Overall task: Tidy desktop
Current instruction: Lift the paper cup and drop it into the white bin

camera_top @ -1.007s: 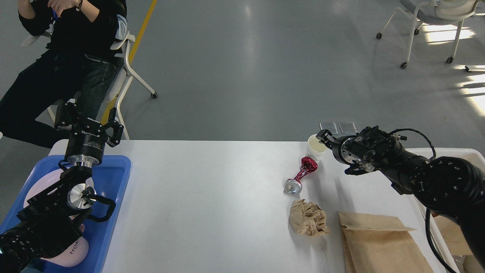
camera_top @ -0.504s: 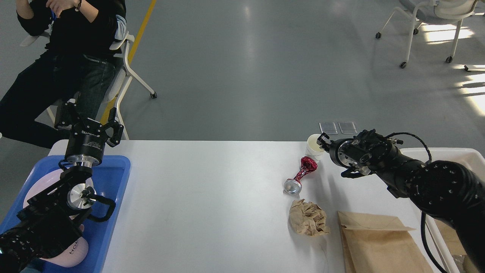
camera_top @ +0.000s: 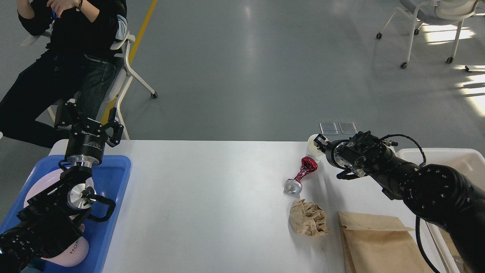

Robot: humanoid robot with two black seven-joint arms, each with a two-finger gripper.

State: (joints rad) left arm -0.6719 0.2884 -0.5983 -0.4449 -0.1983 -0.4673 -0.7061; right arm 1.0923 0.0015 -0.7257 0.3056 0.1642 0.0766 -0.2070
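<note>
The white desktop [camera_top: 212, 197] carries a white paper cup [camera_top: 313, 148] at its far edge. In front of the cup lie a crushed red can [camera_top: 301, 175], a crumpled ball of brown paper [camera_top: 308, 218] and a flat brown paper bag [camera_top: 379, 242]. My right gripper [camera_top: 331, 157] hovers just right of the cup, mostly closed, with its fingers closing on the cup's rim. At the far left, my left gripper [camera_top: 90, 120] stands raised above the blue tray [camera_top: 113, 167], open and empty.
Pink plates [camera_top: 41, 189] lie in the blue tray under my left arm. A cream bin [camera_top: 432, 153] stands off the table's right end. A seated person [camera_top: 64, 57] is beyond the far left corner, and a white chair [camera_top: 432, 22] is far right.
My right gripper has slid left and a little lower, closing in on the paper cup. The left arm and the things on the table have not moved.
</note>
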